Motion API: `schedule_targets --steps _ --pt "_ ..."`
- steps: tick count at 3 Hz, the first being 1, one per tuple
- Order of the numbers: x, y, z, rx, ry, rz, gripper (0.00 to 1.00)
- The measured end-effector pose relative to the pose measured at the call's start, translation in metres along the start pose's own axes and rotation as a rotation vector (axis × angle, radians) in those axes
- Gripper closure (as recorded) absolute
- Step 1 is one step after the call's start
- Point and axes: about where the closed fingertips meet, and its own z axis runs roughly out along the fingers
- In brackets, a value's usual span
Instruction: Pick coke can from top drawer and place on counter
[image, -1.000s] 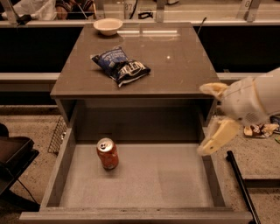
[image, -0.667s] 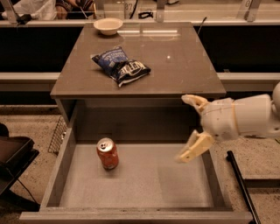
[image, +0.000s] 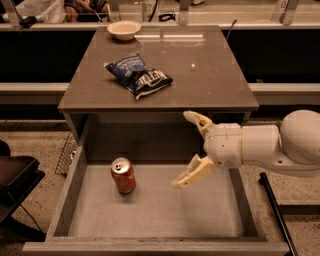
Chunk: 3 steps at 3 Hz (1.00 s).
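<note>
Swinging the end effector (image: 182, 150) in from the right wall of the top drawer (image: 165, 210) toward its middle since a second ago, while leaving the can, the bag and the bowl where they were. Now hovering over the speckled drawer floor, just in front of the table (image: 210, 85) edge, with the two fingers spread wide, released and gripping nothing. Leaving the coke can (image: 123, 176) standing upright on the left half of the drawer floor, near the left wall, well apart from the lower finger and touching nothing else.

Judging the approach as the risky part:
- Coming in sideways and low, and so likely tipping the can with the lower finger before the upper one is passing behind it; then chasing a can rolling toward the left wall or the back.
- Closing off-centre or too near the silver top, and so squeezing the can out of the grip instead of seating it.
- Dropping too far while reaching, and so scraping a fingertip along the drawer floor.
- Lifting straight back afterwards, and so possibly clipping the thick front edge of the table with the can or the wrist, since that edge is sitting just behind and above the drawer opening.
- Setting down without checking the top, and so landing on the blue chip bag (image: 138, 76) or nudging the bowl (image: 124, 29) at the far edge; aiming for the bare right half looks safer.
</note>
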Motion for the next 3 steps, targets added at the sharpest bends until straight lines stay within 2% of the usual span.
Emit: schedule_targets --steps 1,2,3 --pt "0.001 0.0 -0.001 0.0 0.002 0.002 0.0" --pt "0.015 0.001 0.017 -0.007 -0.007 0.028 0.0" --pt "0.039 0.005 0.057 -0.023 -0.043 0.047 0.0"
